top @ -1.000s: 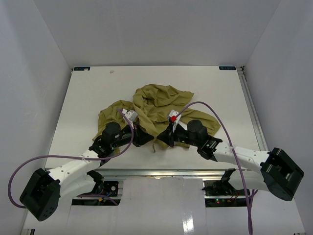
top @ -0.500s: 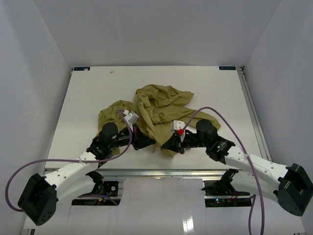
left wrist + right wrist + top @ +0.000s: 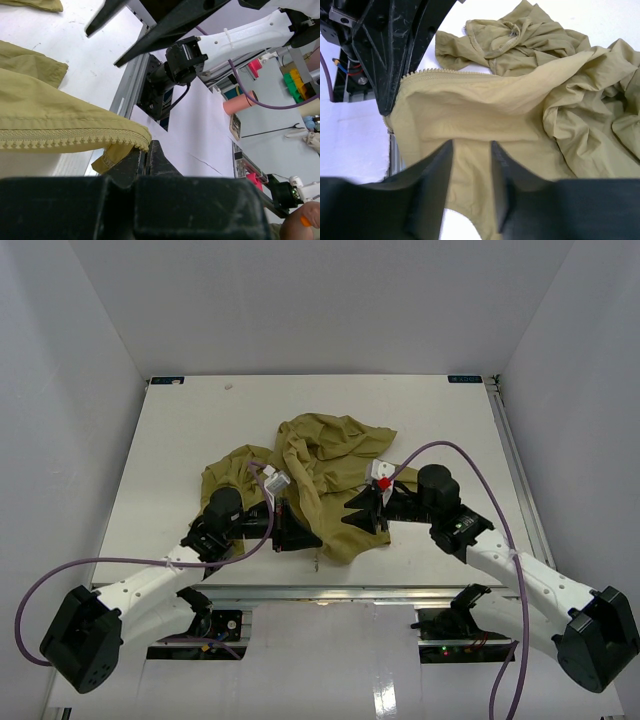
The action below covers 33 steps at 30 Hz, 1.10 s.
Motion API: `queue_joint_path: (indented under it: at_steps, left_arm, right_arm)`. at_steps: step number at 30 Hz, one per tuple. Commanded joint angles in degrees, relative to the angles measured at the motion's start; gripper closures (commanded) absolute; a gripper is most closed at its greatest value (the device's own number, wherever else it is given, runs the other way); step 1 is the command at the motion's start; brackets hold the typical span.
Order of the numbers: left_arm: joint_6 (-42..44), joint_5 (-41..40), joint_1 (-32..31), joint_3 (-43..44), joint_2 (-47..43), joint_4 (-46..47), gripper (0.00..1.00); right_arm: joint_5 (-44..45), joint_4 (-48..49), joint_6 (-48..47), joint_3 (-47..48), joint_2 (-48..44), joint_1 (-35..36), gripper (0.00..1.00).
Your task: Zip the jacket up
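Olive fabric of the jacket (image 3: 335, 455) is heaped at the middle of the table (image 3: 180, 440), with one front panel drawn toward the near edge. The zipper tape (image 3: 65, 144) at that panel's bottom corner is kept pinched by the clenched left gripper (image 3: 308, 537). Within the last second the right gripper (image 3: 350, 516) has been released and drawn back from the hem; its fingers (image 3: 432, 195) are parted above the panel. A fresh grasp on the opposite zipper side is judged necessary. Bare table is left beyond and at both sides, but little room remains toward the front rail (image 3: 330, 588).
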Motion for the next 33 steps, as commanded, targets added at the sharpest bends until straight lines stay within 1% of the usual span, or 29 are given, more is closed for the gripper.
queue_joint_path:
  at_steps: [1,3,4,6,7,8,10,14,18,21,29,33]
  left_arm:
    - [-1.6,3.4,0.2,1.9,-0.5,2.2,1.0]
    - [-2.4,4.9,0.2,2.4,0.6,3.2,1.0]
    - [-2.9,5.5,0.2,2.7,1.3,4.0,1.0]
    - [-4.2,6.6,0.2,2.9,2.9,5.3,1.0]
    - [-4.9,7.5,0.2,3.1,3.2,6.0,1.0]
    - [-5.2,7.7,0.2,3.2,3.4,6.3,1.0]
    - [-5.4,7.7,0.2,3.5,3.2,6.1,1.0]
    - [-3.8,6.7,0.4,5.0,2.5,3.0,1.0]
    - [-3.3,6.4,0.3,6.0,2.3,1.4,1.0]
    - [-3.4,6.1,0.3,6.8,2.1,1.2,1.0]
    - [-4.3,6.4,0.3,7.9,2.0,1.5,1.0]
    - [-5.8,6.3,0.3,7.3,2.8,4.2,1.0]
  right_arm:
    - [-2.9,2.3,4.7,1.5,-0.8,-0.3,0.51]
    - [-4.8,6.0,9.8,-0.6,-2.7,-0.3,0.48]
    - [-6.4,9.1,14.6,-2.3,-4.8,-0.3,0.48]
    - [-10.2,18.7,21.0,-7.5,-7.8,-0.2,0.49]
    - [-11.0,21.9,24.8,-9.2,-9.9,-0.2,0.5]
    - [-11.7,25.3,25.8,-11.2,-11.3,-0.1,0.52]
    - [-12.3,29.0,27.9,-13.6,-13.0,0.4,0.55]
    - [-14.4,32.2,29.3,-14.2,-13.6,3.0,0.56]
    - [-15.2,32.7,29.1,-13.8,-10.3,5.0,0.56]
    - [-15.3,34.2,29.2,-13.8,-6.1,6.3,0.55]
    - [-12.0,32.5,26.4,-11.6,-0.3,6.7,0.5]
    - [-8.7,32.5,25.8,-11.1,1.9,6.8,0.49]
